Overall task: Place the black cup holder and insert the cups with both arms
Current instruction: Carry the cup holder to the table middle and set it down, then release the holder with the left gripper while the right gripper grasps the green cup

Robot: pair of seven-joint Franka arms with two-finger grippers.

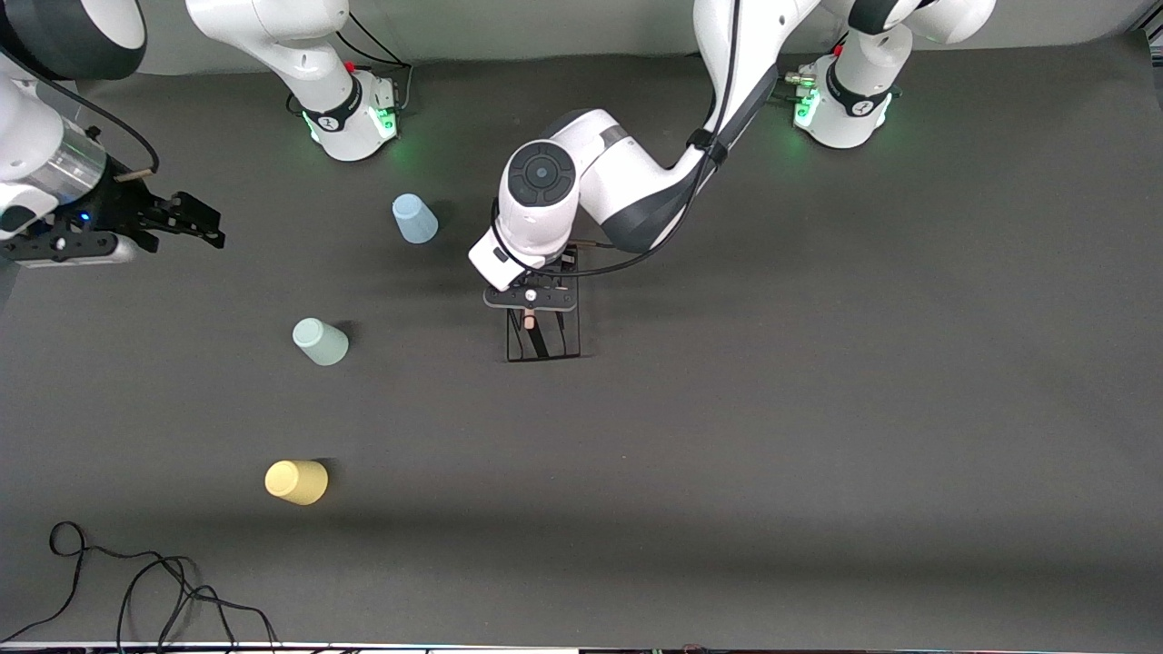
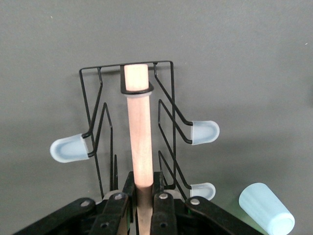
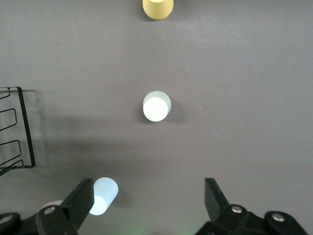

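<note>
The black cup holder (image 1: 543,334) stands upright near the middle of the table. My left gripper (image 1: 531,307) is above it and shut on its wooden rod handle (image 2: 138,127). The left gripper (image 2: 143,188) clamps the rod's upper end, and pale-capped prongs (image 2: 204,131) stick out on both sides. I cannot tell whether the base touches the mat. The light blue cup (image 1: 414,219), mint green cup (image 1: 320,341) and yellow cup (image 1: 296,481) stand upside down toward the right arm's end. My right gripper (image 1: 195,222) is open and empty in the air. In the right wrist view that gripper (image 3: 148,200) is over the mat beside the light blue cup (image 3: 103,196).
Black cables (image 1: 136,590) lie at the table's near edge, toward the right arm's end. The arm bases (image 1: 350,113) stand along the table's edge farthest from the front camera. The right wrist view also shows the mint cup (image 3: 156,106), the yellow cup (image 3: 157,7) and the holder's base wire (image 3: 14,129).
</note>
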